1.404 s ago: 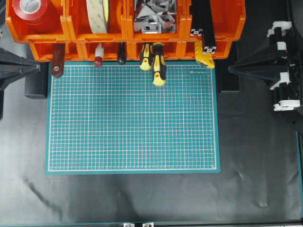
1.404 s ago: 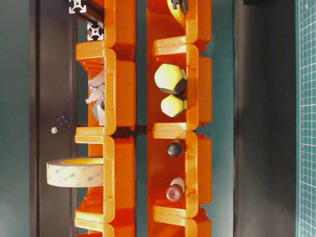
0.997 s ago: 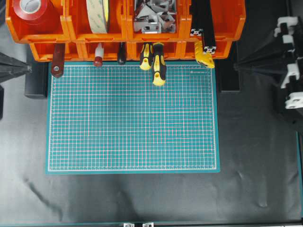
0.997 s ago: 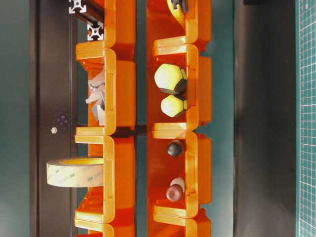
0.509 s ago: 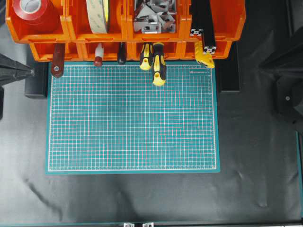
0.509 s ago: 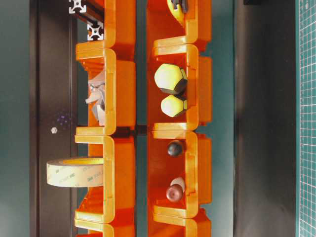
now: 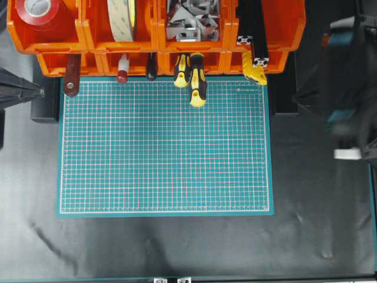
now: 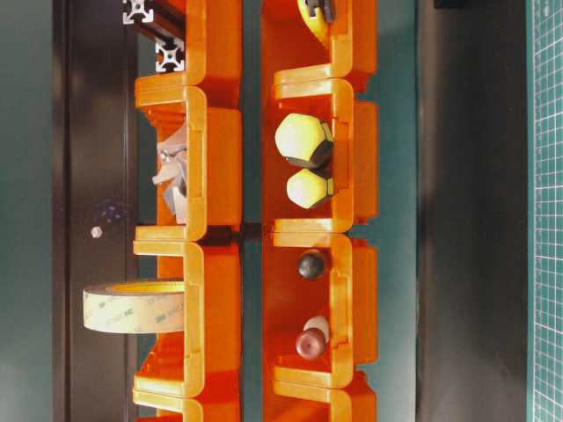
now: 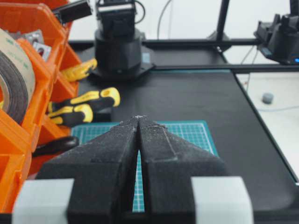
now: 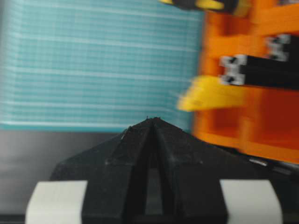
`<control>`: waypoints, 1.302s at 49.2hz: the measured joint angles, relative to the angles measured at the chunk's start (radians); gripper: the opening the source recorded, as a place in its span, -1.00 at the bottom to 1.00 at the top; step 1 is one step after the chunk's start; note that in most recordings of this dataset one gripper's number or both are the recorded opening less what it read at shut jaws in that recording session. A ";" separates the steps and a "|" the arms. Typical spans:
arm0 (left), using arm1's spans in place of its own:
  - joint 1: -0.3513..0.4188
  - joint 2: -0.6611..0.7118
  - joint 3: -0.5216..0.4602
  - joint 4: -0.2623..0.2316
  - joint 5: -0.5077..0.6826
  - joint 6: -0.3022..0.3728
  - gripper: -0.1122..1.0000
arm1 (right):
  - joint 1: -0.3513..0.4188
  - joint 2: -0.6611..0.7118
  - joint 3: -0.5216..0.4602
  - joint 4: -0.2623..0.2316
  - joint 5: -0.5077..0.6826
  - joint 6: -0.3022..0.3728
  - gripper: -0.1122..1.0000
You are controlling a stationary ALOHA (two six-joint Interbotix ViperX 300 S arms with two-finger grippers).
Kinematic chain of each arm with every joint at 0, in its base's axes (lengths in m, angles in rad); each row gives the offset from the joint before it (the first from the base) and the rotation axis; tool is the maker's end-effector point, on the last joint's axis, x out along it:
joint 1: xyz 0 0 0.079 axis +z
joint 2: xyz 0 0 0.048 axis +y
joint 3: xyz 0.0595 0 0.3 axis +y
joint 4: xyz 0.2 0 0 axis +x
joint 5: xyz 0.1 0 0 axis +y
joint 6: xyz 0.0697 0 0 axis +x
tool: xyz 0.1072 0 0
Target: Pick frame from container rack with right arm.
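Two black frame bars (image 7: pixel 251 23) lie in the top right bin of the orange container rack (image 7: pixel 156 42), their square cut ends (image 7: pixel 261 61) sticking out at the front. The ends also show in the table-level view (image 8: pixel 169 54) and, blurred, in the right wrist view (image 10: pixel 233 70). My right gripper (image 7: pixel 301 100) is motion-blurred over the black table, right of the mat and short of the rack (image 10: pixel 271 112). It is shut and empty (image 10: pixel 153 119). My left gripper (image 7: pixel 39 91) is shut and empty (image 9: pixel 138 116) at the mat's far left.
The green cutting mat (image 7: pixel 165 147) lies below the rack. Yellow-and-black screwdrivers (image 7: pixel 197 82) and a yellow tool (image 7: pixel 254 73) stick out of the lower bins. The upper bins hold red tape (image 7: pixel 38 15), a tape roll (image 7: pixel 121 17) and metal brackets (image 7: pixel 188 23).
My right arm has swung and turned at the right edge and is now blurred in motion. My left gripper drew back slightly to the left. The frame bars have not moved.
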 measured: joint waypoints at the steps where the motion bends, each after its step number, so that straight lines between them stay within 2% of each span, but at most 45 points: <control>1: 0.000 0.002 0.000 0.000 0.000 0.002 -0.80 | 0.026 0.017 0.000 -0.060 0.017 0.015 -0.78; 11: -0.002 0.000 -0.006 0.000 0.000 0.000 -0.80 | 0.201 0.135 0.071 -0.468 0.120 0.163 -0.78; 16: -0.002 0.002 -0.006 0.000 0.000 0.000 -0.80 | 0.256 0.184 0.100 -0.604 0.179 0.198 -0.78; 21: 0.000 0.000 -0.006 0.000 0.000 0.000 -0.80 | 0.275 0.229 0.117 -0.687 0.256 0.195 -0.78; 28: -0.002 0.000 -0.006 0.000 0.000 0.000 -0.80 | 0.278 0.261 0.126 -0.735 0.316 0.187 -0.74; 32: -0.002 0.000 -0.006 -0.002 0.002 0.000 -0.80 | 0.278 0.267 0.127 -0.744 0.327 0.178 -0.58; 36: -0.002 0.000 -0.006 0.000 0.002 0.000 -0.81 | 0.278 0.272 0.130 -0.746 0.328 0.163 -0.31; 45: -0.002 0.002 -0.006 0.000 0.005 0.000 -0.80 | 0.278 0.282 0.150 -0.749 0.330 0.167 0.53; 48: 0.000 0.000 -0.006 0.000 0.005 0.000 -0.80 | 0.278 0.288 0.163 -0.752 0.330 0.169 0.70; 55: -0.002 0.002 -0.006 0.000 0.003 0.000 -0.80 | 0.278 0.310 0.176 -0.758 0.330 0.186 0.71; 64: 0.000 -0.002 -0.006 0.000 0.005 0.000 -0.80 | 0.242 0.348 0.178 -0.772 0.327 0.210 0.70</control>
